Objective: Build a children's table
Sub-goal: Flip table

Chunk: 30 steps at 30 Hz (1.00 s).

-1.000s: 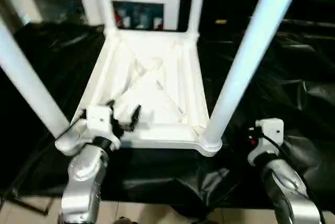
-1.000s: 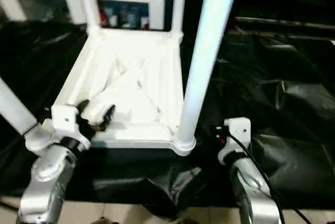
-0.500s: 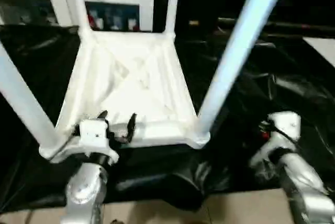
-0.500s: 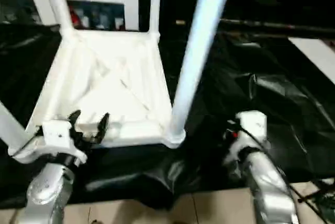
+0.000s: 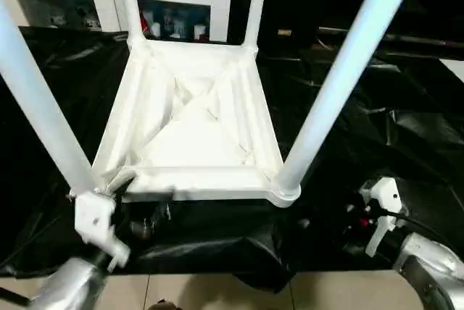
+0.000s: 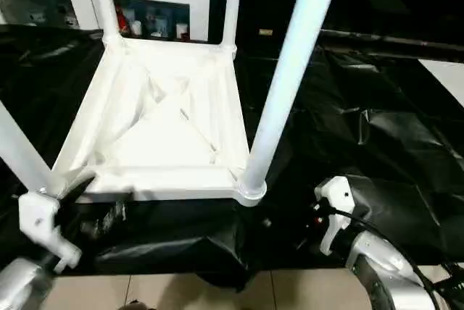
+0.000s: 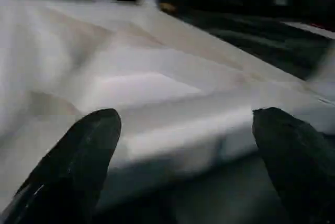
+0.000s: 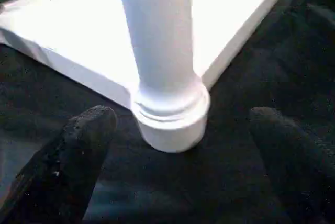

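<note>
The white children's table (image 5: pixel 196 132) lies upside down, four legs up; both hands released.

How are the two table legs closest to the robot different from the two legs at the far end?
The near legs look thick and cross the whole picture, leaning outward; the far legs look thin and short. The near right leg's corner socket has a claw open a little to the right of it, pointing at it; the far legs have none near. All four are white tubes standing up from the upside-down tabletop.
</note>
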### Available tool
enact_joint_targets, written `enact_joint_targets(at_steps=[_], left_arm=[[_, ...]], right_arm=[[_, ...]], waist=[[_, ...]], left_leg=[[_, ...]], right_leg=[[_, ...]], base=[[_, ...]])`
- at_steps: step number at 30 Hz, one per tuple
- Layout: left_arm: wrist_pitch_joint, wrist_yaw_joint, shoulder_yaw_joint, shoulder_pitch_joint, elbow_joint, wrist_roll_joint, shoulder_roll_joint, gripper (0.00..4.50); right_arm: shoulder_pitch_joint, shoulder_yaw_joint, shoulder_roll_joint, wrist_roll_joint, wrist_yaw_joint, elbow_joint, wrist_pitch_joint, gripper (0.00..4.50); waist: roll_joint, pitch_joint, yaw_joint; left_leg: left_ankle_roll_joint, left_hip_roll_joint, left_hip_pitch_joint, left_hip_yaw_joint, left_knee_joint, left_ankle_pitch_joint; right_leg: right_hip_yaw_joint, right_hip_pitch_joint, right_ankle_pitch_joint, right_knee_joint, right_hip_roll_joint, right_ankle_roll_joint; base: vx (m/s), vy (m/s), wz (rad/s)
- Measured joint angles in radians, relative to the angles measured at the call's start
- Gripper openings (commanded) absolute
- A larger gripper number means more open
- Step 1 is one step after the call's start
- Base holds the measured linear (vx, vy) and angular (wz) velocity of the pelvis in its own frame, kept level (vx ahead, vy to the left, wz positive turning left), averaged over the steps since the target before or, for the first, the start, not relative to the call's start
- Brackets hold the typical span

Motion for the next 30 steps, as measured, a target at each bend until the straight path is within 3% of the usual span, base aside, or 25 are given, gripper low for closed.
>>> enact_joint_targets(at_steps=[3, 5, 8, 11, 15, 21, 25, 30], left_arm=[[0.102, -0.101, 0.000, 0.091, -0.056, -0.087, 0.105, 4.47], [0.131, -0.116, 0.011, 0.112, -0.056, -0.106, 0.117, 4.47], [0.138, -0.118, 0.045, 0.110, -0.054, -0.125, 0.127, 4.47], [0.114, -0.093, 0.132, 0.079, -0.015, -0.131, 0.131, 4.47], [0.120, -0.063, 0.202, 0.073, 0.017, -0.133, 0.162, 4.47], [0.147, -0.055, 0.243, 0.085, 0.016, -0.142, 0.193, 4.47], [0.168, -0.061, 0.280, 0.104, 0.013, -0.153, 0.216, 4.47], [0.209, -0.084, 0.358, 0.109, 0.013, -0.232, 0.253, 4.47]], right_arm=[[0.008, -0.002, -0.040, 0.019, 0.039, -0.004, 0.004, 4.50], [0.012, -0.008, -0.052, 0.028, 0.055, -0.004, 0.008, 4.50], [0.012, -0.009, -0.050, 0.048, 0.078, -0.018, 0.019, 4.50], [0.010, -0.002, -0.050, 0.074, 0.108, -0.042, 0.039, 4.50], [0.011, 0.062, -0.051, 0.090, 0.153, -0.071, 0.074, 4.50], [-0.034, 0.091, -0.044, 0.096, 0.161, -0.073, 0.075, 4.50], [-0.054, 0.100, -0.037, 0.093, 0.176, -0.066, 0.074, 4.50], [-0.091, 0.116, -0.033, 0.081, 0.183, -0.040, 0.074, 4.50]], waist=[[0.002, 0.001, 0.000], [0.004, 0.003, -0.001], [0.004, 0.003, -0.001], [0.002, 0.003, -0.002], [-0.003, 0.001, -0.002], [-0.016, -0.002, -0.004], [-0.015, -0.002, 0.000], [-0.015, -0.001, 0.000]], left_leg=[[0.002, 0.000, 0.001, 0.002, -0.001, -0.002], [0.002, 0.000, 0.001, 0.004, -0.001, -0.001], [0.002, 0.002, 0.005, 0.004, -0.001, -0.001], [0.002, 0.002, 0.012, 0.004, -0.002, -0.001], [0.002, 0.002, 0.013, 0.004, -0.002, -0.001], [0.002, 0.002, 0.013, 0.004, -0.001, -0.001], [0.002, 0.002, 0.014, 0.004, -0.002, -0.001], [0.001, 0.002, 0.016, 0.004, -0.002, -0.001]], right_leg=[[0.001, 0.000, 0.000, -0.002, 0.000, 0.000], [0.001, 0.000, 0.000, -0.002, 0.000, 0.000], [0.001, 0.003, 0.000, 0.000, 0.000, 0.001], [0.000, 0.008, -0.003, 0.000, 0.000, 0.006], [0.001, 0.009, -0.003, 0.000, 0.000, 0.007], [0.002, 0.009, -0.003, -0.001, 0.000, 0.006], [0.002, 0.009, 0.000, 0.000, 0.000, 0.002], [0.001, 0.009, 0.000, 0.002, 0.000, 0.002]], base=[[0.000, 0.000, 0.00], [0.000, 0.000, 0.00], [0.000, 0.000, 0.00], [0.000, 0.000, 0.00], [0.000, 0.000, 0.00], [0.000, 0.000, 0.00], [0.000, 0.000, 0.00], [0.000, 0.000, 0.00]])
